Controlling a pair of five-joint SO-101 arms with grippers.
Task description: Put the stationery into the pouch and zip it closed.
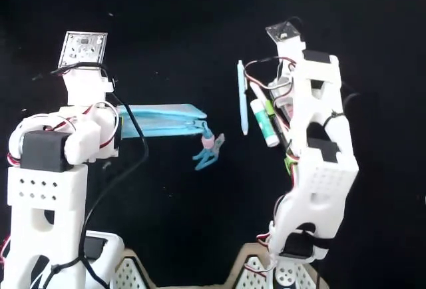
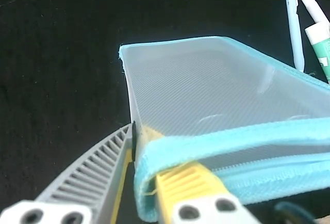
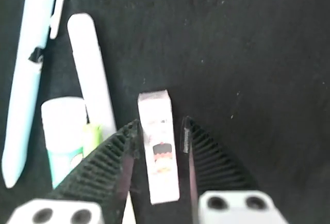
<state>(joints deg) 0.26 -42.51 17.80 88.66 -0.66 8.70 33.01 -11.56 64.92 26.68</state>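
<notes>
A translucent pouch (image 1: 160, 119) with light blue trim lies left of centre, its zipper pull and charms (image 1: 209, 149) at its right end. My left gripper (image 2: 139, 133) is shut on the pouch (image 2: 206, 90) at its left end, one finger inside the open mouth and one outside. On the right lie a light blue pen (image 1: 241, 96), a glue stick (image 1: 264, 122) and a white stick (image 3: 93, 74). My right gripper (image 3: 159, 126) is low over the table, open, its fingers close on either side of a small white eraser (image 3: 157, 152). The pen (image 3: 28, 79) and glue stick (image 3: 63, 131) lie beside it.
The black table surface (image 1: 166, 36) stretches bare behind the pouch and between the arms. The right arm's white body (image 1: 319, 142) covers part of the stationery. The two arm bases stand at the front edge.
</notes>
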